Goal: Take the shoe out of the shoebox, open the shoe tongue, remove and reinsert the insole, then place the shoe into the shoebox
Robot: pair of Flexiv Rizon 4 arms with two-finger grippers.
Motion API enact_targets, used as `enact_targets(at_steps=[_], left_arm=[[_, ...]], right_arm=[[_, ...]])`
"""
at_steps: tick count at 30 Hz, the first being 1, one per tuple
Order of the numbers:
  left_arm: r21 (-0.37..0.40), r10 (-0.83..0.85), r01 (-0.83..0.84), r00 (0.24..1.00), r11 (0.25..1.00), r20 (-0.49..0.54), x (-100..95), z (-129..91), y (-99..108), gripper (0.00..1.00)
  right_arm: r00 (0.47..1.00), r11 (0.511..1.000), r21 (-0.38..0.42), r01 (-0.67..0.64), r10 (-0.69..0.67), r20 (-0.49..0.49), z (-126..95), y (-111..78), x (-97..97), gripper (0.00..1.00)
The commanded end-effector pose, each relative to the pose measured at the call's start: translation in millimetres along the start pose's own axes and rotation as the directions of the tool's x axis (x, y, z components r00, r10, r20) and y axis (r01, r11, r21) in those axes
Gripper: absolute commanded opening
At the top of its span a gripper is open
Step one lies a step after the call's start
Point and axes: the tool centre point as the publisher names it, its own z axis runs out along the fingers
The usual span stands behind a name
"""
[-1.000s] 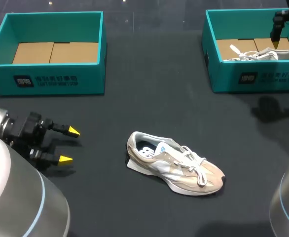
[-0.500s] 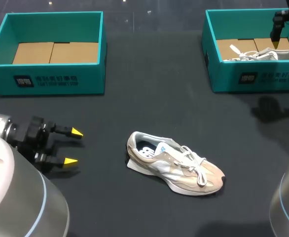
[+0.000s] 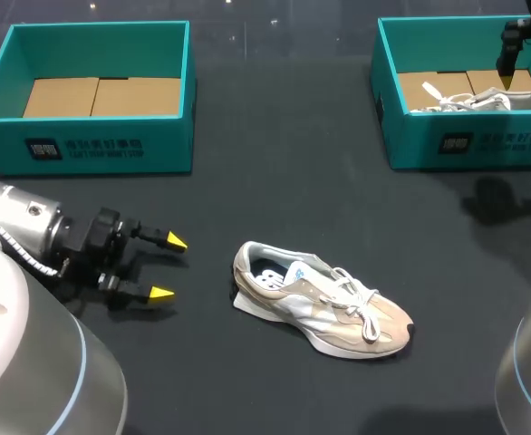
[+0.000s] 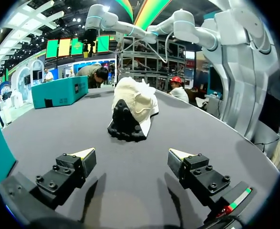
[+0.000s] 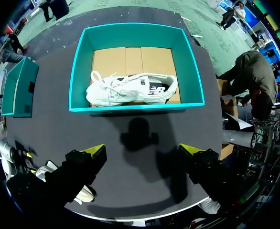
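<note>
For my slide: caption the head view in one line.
Open left gripper faces a beige shoe on the dark table; a white shoe lies in the right shoebox.

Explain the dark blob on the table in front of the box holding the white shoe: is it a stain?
Probably a shadow, not a stain. Right wrist view: the blob lies on the table between the right gripper and the teal shoebox, gripper-shaped. Head view: the same blob, soft-edged, before that box. Left wrist view: similar shadows under the left gripper.
</note>
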Motion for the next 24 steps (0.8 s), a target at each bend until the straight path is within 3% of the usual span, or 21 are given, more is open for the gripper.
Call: enact_targets(at_steps=[1,8,24], left_arm=[[0.002,0.006,-0.005,0.999,1.000,-0.040,-11.1,10.2,1.5,1.00],[0.022,0.041,-0.038,0.989,0.999,-0.143,-13.8,29.0,-5.3,1.00],[0.042,0.032,-0.023,0.974,0.999,-0.225,-25.6,62.8,-16.0,1.00]], right_arm=[[1.000,1.000,-0.001,0.000,0.000,0.000,0.4,-0.4,-0.2,1.00],[1.000,1.000,-0.001,0.000,0.000,0.000,0.4,-0.4,-0.2,1.00],[1.000,1.000,-0.001,0.000,0.000,0.000,0.4,-0.4,-0.2,1.00]])
